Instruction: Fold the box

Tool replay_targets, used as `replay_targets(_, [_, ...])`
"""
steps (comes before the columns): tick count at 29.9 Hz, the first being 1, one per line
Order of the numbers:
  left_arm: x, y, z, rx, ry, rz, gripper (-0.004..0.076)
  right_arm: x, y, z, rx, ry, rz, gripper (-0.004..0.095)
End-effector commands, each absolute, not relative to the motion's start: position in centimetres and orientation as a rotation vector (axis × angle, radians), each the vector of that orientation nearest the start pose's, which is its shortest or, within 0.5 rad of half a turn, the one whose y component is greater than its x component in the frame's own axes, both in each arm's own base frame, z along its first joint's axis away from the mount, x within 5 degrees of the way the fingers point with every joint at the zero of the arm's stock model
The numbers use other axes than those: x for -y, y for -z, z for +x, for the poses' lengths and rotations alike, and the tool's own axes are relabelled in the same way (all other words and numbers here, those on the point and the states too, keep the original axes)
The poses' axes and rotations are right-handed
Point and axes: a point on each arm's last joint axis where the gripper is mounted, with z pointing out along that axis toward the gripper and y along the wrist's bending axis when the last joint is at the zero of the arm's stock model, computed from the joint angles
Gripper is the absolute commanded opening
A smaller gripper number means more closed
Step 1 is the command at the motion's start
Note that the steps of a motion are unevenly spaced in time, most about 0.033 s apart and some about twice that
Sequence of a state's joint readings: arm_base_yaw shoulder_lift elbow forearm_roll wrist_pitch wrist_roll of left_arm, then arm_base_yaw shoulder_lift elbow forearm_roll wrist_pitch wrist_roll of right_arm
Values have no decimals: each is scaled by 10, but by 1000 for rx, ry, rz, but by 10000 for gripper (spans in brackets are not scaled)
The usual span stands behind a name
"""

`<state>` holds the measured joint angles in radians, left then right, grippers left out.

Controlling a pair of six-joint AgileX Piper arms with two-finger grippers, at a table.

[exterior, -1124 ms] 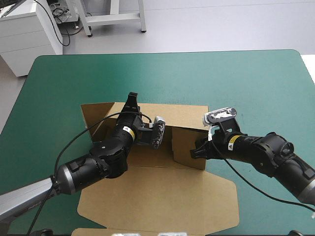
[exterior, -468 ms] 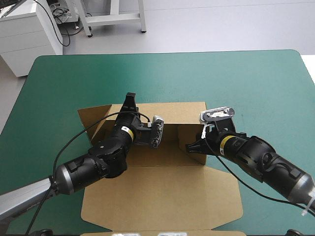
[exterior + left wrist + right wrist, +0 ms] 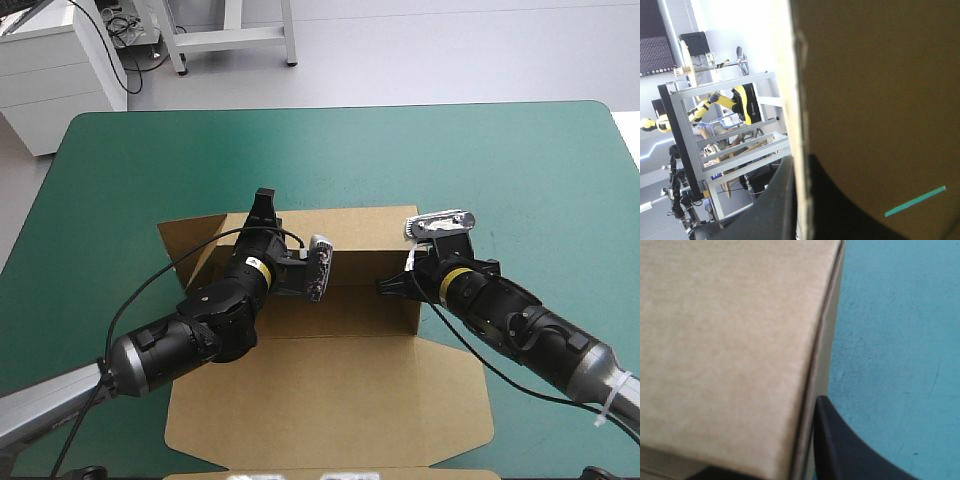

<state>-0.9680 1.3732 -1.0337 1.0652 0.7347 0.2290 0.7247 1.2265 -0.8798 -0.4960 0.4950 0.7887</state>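
Note:
The brown box lies in the middle of the table with its lid flat toward the near edge. Its back wall stands raised, and a flap splays out at the back left corner. My left gripper pinches the top edge of the back wall near that corner. In the left wrist view the board's edge runs between the black fingers of the left gripper. My right gripper grips the raised right side wall; that wall sits between its fingers.
The teal-green cover stretches wide beyond the box toward the far edge and to the right. The lid's front flap reaches the table's near edge. The left arm lies across the box's near left part.
The right gripper has moved inward and toward the far side, swinging the right side wall from a slant to upright at the back wall's end. The left gripper has kept its hold and place.

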Motion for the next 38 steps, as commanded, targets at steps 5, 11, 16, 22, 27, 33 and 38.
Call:
replay_targets(5, [211, -326, 203, -1363, -708, 1714, -8, -165, -303, 206, -2246, -296, -332, 0])
replay_targets(11, [217, -326, 194, -1343, -704, 1737, 36, -164, -305, 207, -2233, -299, -303, -1])
replay_targets(16, [228, -328, 169, -1302, -704, 1792, 268, -163, -307, 209, -2215, -294, -268, -1])
replay_targets(22, [231, -335, 145, -1308, -682, 1766, 461, -162, -307, 210, -2208, -295, -245, -1])
replay_targets(27, [228, -347, 127, -1324, -637, 1716, 461, -162, -308, 211, -2193, -281, -252, -1])
replay_targets(33, [217, -361, 100, -1340, -600, 1670, 454, -160, -310, 212, -2195, -261, -233, -1])
replay_targets(38, [203, -385, 96, -1297, -603, 1553, 372, -155, -327, 214, -2205, -175, -208, -12])
